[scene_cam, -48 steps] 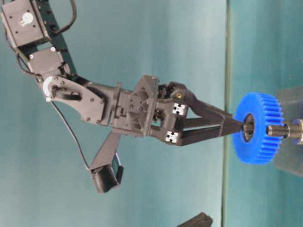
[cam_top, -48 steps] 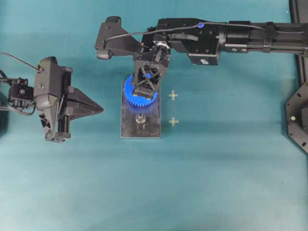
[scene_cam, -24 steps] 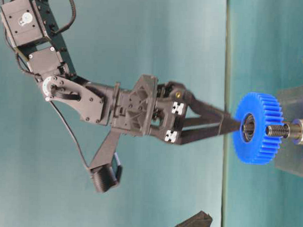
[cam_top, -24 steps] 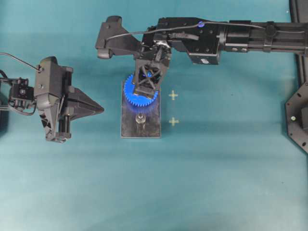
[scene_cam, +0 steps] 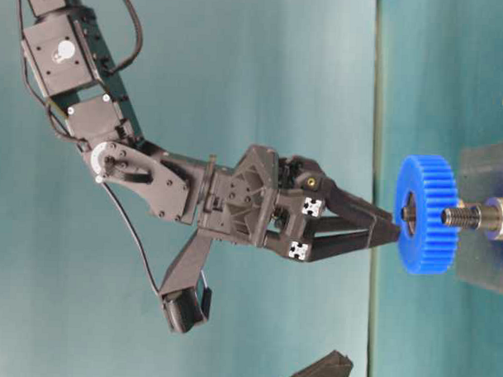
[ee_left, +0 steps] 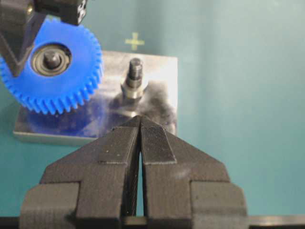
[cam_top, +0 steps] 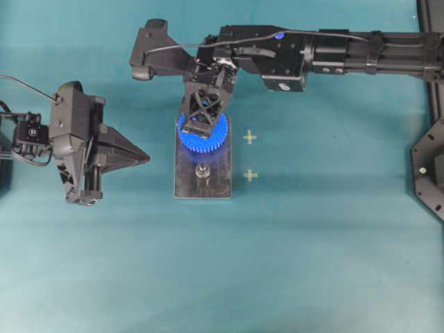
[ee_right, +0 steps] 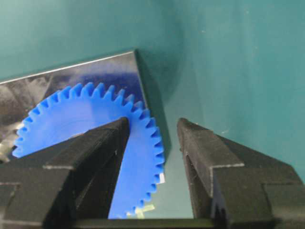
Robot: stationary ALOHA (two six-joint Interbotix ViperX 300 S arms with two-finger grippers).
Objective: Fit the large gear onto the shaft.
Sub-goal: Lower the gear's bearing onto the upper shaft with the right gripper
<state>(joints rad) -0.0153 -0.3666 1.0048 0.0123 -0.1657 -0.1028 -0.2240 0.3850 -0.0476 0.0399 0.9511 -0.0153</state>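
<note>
The large gear (cam_top: 211, 142) lies level over the far end of the dark plate (cam_top: 201, 189). The tip of the shaft (ee_left: 52, 59) shows through its bearing. The gear also shows in the table-level view (scene_cam: 424, 215) and the right wrist view (ee_right: 71, 119). My right gripper (cam_top: 197, 128) hovers just above it, jaws open: one finger over the gear's face, the other beyond its rim (ee_right: 151, 125). The second peg (cam_top: 202, 171) stands bare. My left gripper (cam_top: 146, 158) is shut and empty, left of the plate, pointing at it (ee_left: 140, 119).
Two pale yellow cross marks (cam_top: 250, 137) (cam_top: 250, 175) lie on the teal table right of the plate. The right arm reaches in from the upper right. A black arm base (cam_top: 430, 166) stands at the right edge.
My right gripper has opened and slid off the bearing. The gear, tilted before, now sits level on the shaft. The left arm has not moved.
</note>
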